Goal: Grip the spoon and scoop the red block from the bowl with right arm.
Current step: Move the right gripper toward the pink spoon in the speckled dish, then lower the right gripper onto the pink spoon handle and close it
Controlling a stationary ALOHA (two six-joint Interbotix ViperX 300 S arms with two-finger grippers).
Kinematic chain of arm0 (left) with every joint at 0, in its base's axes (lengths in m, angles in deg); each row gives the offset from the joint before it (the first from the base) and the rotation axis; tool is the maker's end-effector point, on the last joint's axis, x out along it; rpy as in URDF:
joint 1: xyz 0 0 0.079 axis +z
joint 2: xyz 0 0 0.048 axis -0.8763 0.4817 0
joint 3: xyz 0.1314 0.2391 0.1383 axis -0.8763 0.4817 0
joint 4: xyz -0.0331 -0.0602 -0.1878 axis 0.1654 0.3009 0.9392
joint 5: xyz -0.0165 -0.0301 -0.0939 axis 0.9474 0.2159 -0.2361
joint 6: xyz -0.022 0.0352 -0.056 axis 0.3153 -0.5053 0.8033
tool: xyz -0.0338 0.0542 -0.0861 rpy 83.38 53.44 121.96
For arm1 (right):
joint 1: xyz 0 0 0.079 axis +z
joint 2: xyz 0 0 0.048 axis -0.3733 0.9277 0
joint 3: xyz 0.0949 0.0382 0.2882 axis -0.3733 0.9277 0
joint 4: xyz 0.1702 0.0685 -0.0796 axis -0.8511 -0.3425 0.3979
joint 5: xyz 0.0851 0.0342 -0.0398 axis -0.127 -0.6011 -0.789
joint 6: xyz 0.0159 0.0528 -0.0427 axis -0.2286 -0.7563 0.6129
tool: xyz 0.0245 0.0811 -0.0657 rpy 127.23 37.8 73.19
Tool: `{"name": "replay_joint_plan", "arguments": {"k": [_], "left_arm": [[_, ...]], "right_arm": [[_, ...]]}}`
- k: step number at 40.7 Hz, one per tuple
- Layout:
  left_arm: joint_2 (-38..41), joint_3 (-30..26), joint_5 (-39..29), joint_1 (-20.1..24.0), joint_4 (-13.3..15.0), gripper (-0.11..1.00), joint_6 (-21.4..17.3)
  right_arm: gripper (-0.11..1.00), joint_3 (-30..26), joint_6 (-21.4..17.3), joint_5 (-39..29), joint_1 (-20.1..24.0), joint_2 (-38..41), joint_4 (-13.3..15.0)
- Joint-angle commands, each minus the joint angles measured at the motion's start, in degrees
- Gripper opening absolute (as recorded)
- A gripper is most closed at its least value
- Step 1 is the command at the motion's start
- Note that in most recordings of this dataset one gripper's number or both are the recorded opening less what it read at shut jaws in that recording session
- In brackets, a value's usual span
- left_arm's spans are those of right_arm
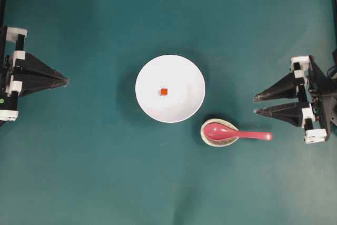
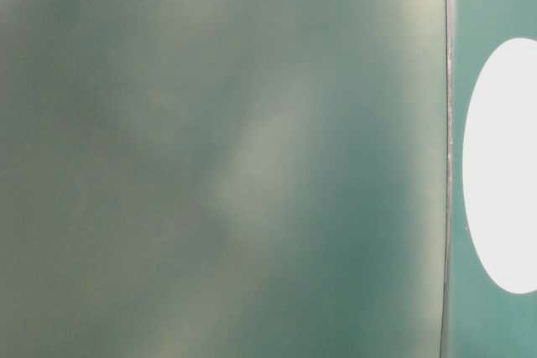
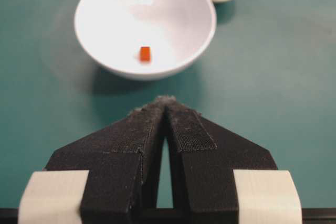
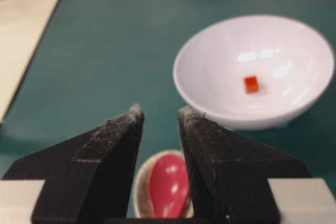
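Speckled spoon rest (image 1: 218, 133) cradles the spoon (image 1: 237, 133) beside the bowl (image 1: 170, 88).

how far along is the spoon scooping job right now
Nothing looks done yet. The spoon lies with its scoop in the spoon rest, ungripped. The right claw is open, off to the side and holding nothing; the left claw is shut. The red block sits in the bowl. Gripping and scooping remain.

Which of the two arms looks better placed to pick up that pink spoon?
The right. Its tool is open and sits just beyond the handle of the spoon, while the left tool is shut, with the bowl in between.
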Motion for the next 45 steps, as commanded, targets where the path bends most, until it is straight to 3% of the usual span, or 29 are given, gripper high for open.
{"name": "replay_joint_plan", "arguments": {"k": [1,14,30,35,45], "left_arm": [[0.4,-1.8,0.3,-0.2,-0.2,0.0,0.1],[0.4,-1.8,0.4,-0.1,-0.2,0.0,0.1],[0.4,-1.8,-0.4,-0.2,-0.2,0.0,0.1],[0.4,-1.8,-0.5,-0.2,-0.2,0.0,0.1],[0.4,-1.8,-0.8,-0.2,-0.2,0.0,0.1]], "right_arm": [[0.42,0.5,0.0,4.9,1.8,1.6,-1.9],[0.42,4.9,0.0,24.5,11.4,10.9,-13.4],[0.42,3.9,0.1,31.9,24.1,26.7,-27.2],[0.42,3.4,0.0,34.0,26.5,30.1,-29.4],[0.42,2.5,0.1,35.9,29.8,34.4,-30.8]]}}
